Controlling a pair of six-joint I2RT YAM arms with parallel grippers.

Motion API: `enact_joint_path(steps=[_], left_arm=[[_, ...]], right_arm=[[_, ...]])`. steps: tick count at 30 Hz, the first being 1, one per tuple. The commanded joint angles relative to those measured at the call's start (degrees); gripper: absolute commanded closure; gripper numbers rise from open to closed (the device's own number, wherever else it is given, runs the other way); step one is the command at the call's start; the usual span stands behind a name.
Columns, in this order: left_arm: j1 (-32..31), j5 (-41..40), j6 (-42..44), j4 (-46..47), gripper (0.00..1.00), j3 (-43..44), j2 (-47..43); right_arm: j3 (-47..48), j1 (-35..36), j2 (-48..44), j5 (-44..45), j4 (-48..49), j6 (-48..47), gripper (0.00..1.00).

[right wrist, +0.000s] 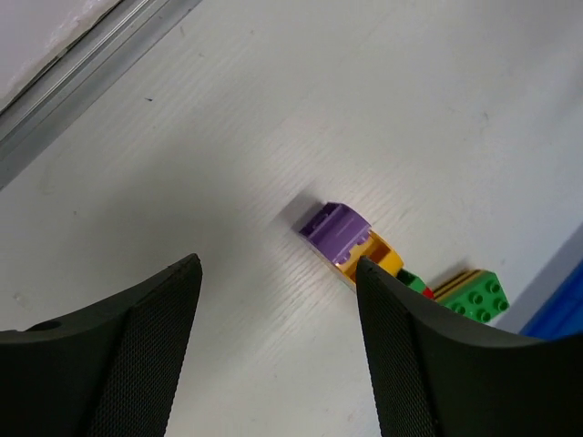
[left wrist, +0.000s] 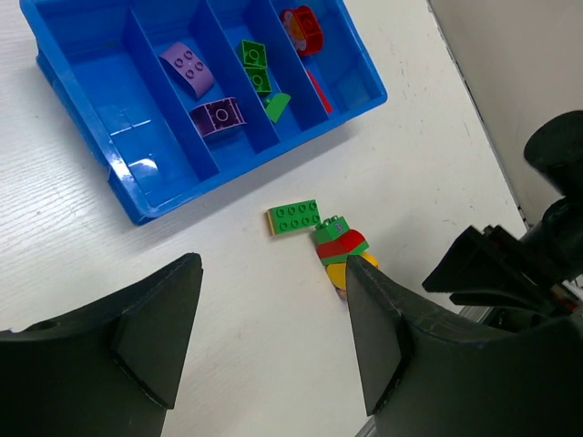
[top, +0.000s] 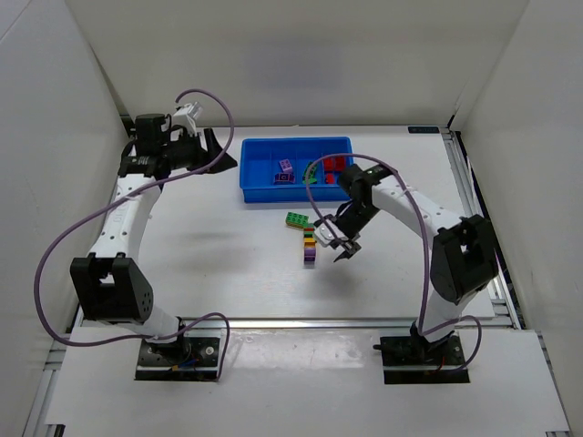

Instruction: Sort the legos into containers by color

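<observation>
The blue tray (top: 257,193) (left wrist: 137,187) has four containers. In the left wrist view one holds two purple legos (left wrist: 217,116), the one beside it green legos (left wrist: 255,64), and the end one red legos (left wrist: 303,27). In front of the tray a flat green lego (top: 297,219) (left wrist: 295,216) (right wrist: 474,296) lies on the table. Beside it lies a joined stack (top: 310,248) (left wrist: 342,248) of green, red, yellow and a purple lego (right wrist: 337,230). My right gripper (top: 335,246) (right wrist: 278,346) hovers open just right of the stack, nothing between its fingers. My left gripper (top: 221,157) (left wrist: 273,337) is open and empty, left of the tray.
The right arm (left wrist: 510,264) shows at the right of the left wrist view. A metal rail (right wrist: 82,73) runs along the table edge. White walls enclose the table on three sides. The tray's fourth container (left wrist: 91,86), at the other end from the red legos, has nothing in it.
</observation>
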Motion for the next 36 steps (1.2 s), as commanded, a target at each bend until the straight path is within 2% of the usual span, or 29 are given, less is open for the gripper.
enact_joint_path(steps=[1,11,15,19,29,34,36], left_arm=[[0.4,2.4,-0.2,0.6,0.25,-0.8,-4.0],[4.4,4.1,-0.3,1.4,0.25,-4.6,-6.3],[5.2,4.6,-0.1,1.5,0.25,-5.5,-6.8],[6.0,4.8,-0.1,2.0,0.24,-6.7,-7.5],[7.8,4.8,-0.8,2.7,0.24,-7.7,-7.5],[8.1,4.9,-0.6,2.7,0.24,-8.1,-7.3],[8.2,4.8,-0.6,2.9,0.24,-7.8,-7.4]], right_arm=[[2.0,3.3,0.9,6.1,-1.2,-40.3,0.28],[3.1,11.0,3.9,17.4,8.0,-32.0,0.29],[2.1,11.8,4.9,20.4,12.1,-32.8,0.3],[4.4,12.2,7.4,22.2,10.2,-33.8,0.31],[0.2,13.3,9.7,27.5,19.5,-35.4,0.32],[-1.2,14.0,10.3,29.2,20.7,-35.2,0.33],[-2.7,13.8,10.4,29.6,22.5,-35.4,0.37]])
